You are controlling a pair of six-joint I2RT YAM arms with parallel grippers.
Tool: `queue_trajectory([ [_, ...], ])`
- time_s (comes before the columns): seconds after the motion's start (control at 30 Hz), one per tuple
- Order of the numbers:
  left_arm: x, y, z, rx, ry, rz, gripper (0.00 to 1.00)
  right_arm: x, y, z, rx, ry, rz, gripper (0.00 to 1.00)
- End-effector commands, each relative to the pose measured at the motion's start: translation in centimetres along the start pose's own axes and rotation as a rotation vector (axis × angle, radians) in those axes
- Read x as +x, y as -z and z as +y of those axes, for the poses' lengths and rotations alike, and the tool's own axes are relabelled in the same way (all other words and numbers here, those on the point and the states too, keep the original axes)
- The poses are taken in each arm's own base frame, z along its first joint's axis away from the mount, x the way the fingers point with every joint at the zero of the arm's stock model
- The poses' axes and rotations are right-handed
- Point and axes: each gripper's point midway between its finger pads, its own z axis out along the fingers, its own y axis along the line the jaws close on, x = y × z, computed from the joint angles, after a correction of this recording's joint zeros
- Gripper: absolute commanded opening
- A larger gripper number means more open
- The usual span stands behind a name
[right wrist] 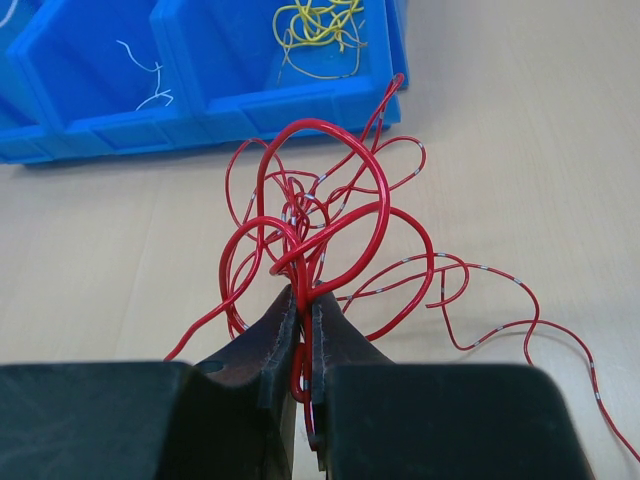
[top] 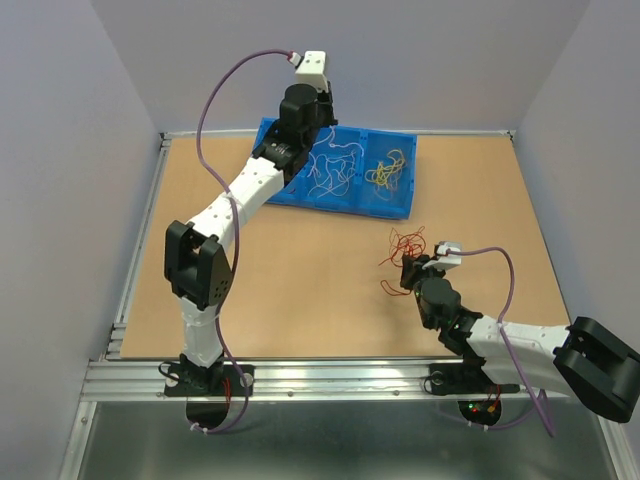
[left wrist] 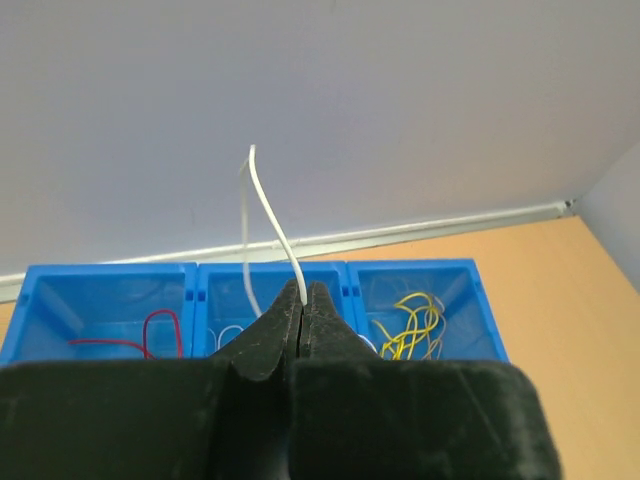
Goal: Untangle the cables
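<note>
**A:** Where the left arm is stretched to the far side of the desk [top: 300,290], what is held by the left tool [left wrist: 302,292]?

**B:** A single white cable [left wrist: 268,210] is pinched between its closed jaws. The cable is seen rising from the tips and bending over, above the middle compartment of the blue bin [left wrist: 100,275].

**A:** What is found in the bin?

**B:** Yellow cables [left wrist: 410,325] are seen in the right compartment, white cables [top: 330,172] in the middle one, and a red cable [left wrist: 150,330] in the left one.

**A:** And the right tool [right wrist: 305,297]?

**B:** It is clamped shut on a red clump [right wrist: 320,210], low over the desk on the right side, near the bin's right end. Several loops are carried above the tips, and one loose end is trailed across the desk to the right. The farthest loop does not touch the bin.
</note>
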Motion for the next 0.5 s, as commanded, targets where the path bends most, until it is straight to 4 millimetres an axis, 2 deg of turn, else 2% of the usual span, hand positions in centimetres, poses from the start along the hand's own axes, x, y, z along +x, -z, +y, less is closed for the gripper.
queue_trajectory([
  [0.0,-8.1,2.3,0.2,0.0,0.071,-0.174,0.0,-0.3,0.1,-0.4,0.009,-0.011,-0.02,0.01],
  [0.1,-9.4,2.7,1.0,-0.005,0.083,-0.199,0.0,-0.3,0.0,-0.4,0.008,-0.012,-0.02,0.01],
  [0.2,-9.7,2.8,1.3,-0.008,0.086,-0.203,0.0,-0.3,0.0,-0.3,0.007,-0.013,-0.017,0.01],
  [0.47,-7.4,1.9,1.4,-0.008,0.094,-0.155,0.0,-0.2,-0.1,-0.3,0.01,-0.008,-0.013,0.01],
])
